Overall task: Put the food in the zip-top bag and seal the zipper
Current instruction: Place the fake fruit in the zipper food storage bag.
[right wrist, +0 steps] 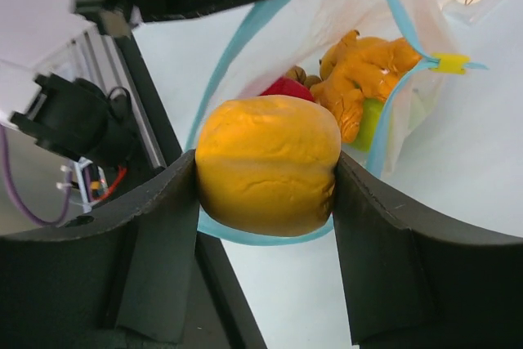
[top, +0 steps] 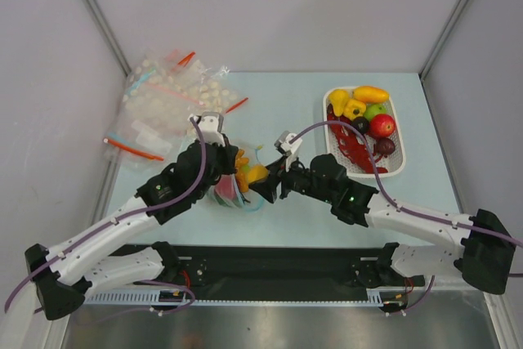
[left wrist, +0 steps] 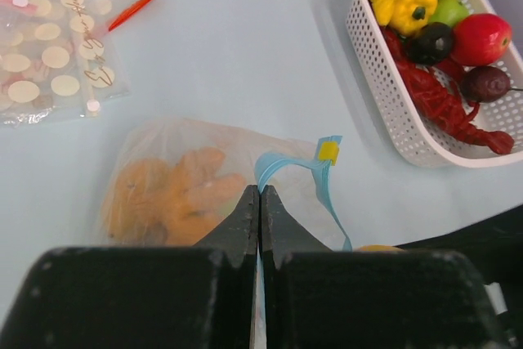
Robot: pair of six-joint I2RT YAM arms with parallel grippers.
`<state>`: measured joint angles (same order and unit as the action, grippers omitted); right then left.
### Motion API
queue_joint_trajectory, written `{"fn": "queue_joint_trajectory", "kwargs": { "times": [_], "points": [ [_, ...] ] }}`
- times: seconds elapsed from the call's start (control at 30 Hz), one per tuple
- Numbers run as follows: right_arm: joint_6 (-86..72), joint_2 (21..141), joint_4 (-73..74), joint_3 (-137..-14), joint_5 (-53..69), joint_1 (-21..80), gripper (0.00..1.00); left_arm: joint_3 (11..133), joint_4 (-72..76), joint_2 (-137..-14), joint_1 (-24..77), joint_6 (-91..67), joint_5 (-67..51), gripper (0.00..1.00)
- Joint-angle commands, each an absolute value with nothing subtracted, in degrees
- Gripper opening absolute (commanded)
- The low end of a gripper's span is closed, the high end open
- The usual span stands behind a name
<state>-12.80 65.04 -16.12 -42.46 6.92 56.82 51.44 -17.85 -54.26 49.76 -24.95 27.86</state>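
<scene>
Clamping an orange fruit (right wrist: 267,161) in my right gripper (right wrist: 267,181) at the bag (right wrist: 445,132) mouth, mid-frame; left gripper (left wrist: 260,199) pinches shut on the zipper (left wrist: 288,164).

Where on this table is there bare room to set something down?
Free: the far middle of the table, between the heap of bags and the white tray. Crowded: the centre, where the left gripper and right gripper meet at the zip-top bag.
</scene>
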Motion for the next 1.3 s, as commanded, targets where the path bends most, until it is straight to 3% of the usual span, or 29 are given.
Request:
{"fn": "queue_joint_trajectory", "kwargs": {
  "times": [0.0,0.43,0.47,0.5,0.6,0.63,0.73,0.87,1.03,1.27],
  "points": [
    [-9.0,68.3,-17.7,-46.3,3.3,58.7,0.33,50.2,-12.9,-51.1,50.1,-25.7,26.4,0.0],
    [-8.1,72.5,-16.0,-48.9,-7.3,61.5,0.37,48.6,-7.7,-49.8,50.1,-24.3,14.4,0.0],
    [-8.2,72.6,-16.2,-48.7,-7.8,61.5,0.4,48.5,-7.3,-49.6,50.1,-24.3,14.2,0.0],
    [-8.5,72.5,-16.2,-48.8,-8.2,61.7,0.53,48.3,-7.0,-49.0,50.1,-24.3,14.2,0.0],
    [-8.7,72.2,-16.3,-48.4,-9.5,61.7,0.68,48.1,-7.4,-48.6,50.1,-24.8,15.3,0.0],
    [-8.9,72.1,-16.3,-48.4,-10.1,61.9,0.77,48.2,-7.8,-48.9,50.1,-24.9,15.9,0.0],
    [-8.7,71.3,-16.0,-48.3,-10.6,62.2,0.83,48.6,-9.5,-49.4,50.1,-25.4,18.3,0.0],
    [-8.6,69.4,-16.2,-47.8,-10.9,62.9,0.84,50.2,-13.8,-50.5,49.9,-27.6,25.5,0.0],
    [-11.2,68.2,-11.6,-49.3,-17.8,62.9,0.65,50.2,-16.3,-49.5,50.0,-29.8,32.6,0.0],
    [-15.9,70.4,-4.7,-52.9,-21.9,62.8,0.63,48.1,-17.0,-45.0,50.0,-32.6,40.9,0.01]
  ]
}}
